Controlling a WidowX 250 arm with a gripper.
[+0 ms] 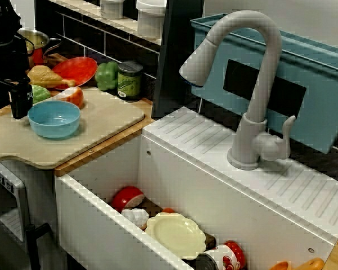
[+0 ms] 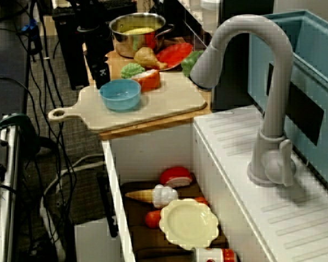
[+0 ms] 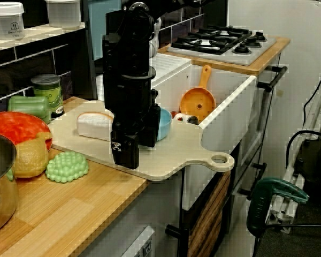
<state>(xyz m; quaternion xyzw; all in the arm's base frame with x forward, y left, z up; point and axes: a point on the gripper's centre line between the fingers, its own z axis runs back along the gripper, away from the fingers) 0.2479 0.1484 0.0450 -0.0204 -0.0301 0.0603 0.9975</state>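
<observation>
- The table [image 3: 69, 209] carries a board [image 1: 104, 121] whose handle end juts past the table's front edge. A hard downward press near that end could, I judge, tilt or slide the board.
- The sink [image 1: 96, 222] opens just beside the board and holds a plate [image 1: 176, 233] among other things. Anything shoved off the board on that side would likely drop in.
- The gripper [image 1: 21, 109] hangs low over the board's far end in the view across the sink. Its tips are close to the surface or on it, I cannot tell which. If they stand just clear, a small drop could jam them into the board.
- The fingers [image 3: 124, 150] are parted wide, and nothing shows between them.
- The bowl [image 1: 54, 119] sits upright on the board, just beside the fingers on their sink side — touching or barely apart, I cannot say. It looks light and round, so a sideways brush could skid it toward the board's edge. A finger landing on its rim could flip it.
- A red-and-white slice [image 1: 71, 97] and a green piece [image 1: 40, 93] lie near the bowl and gripper — a swing their way could scatter them.
</observation>
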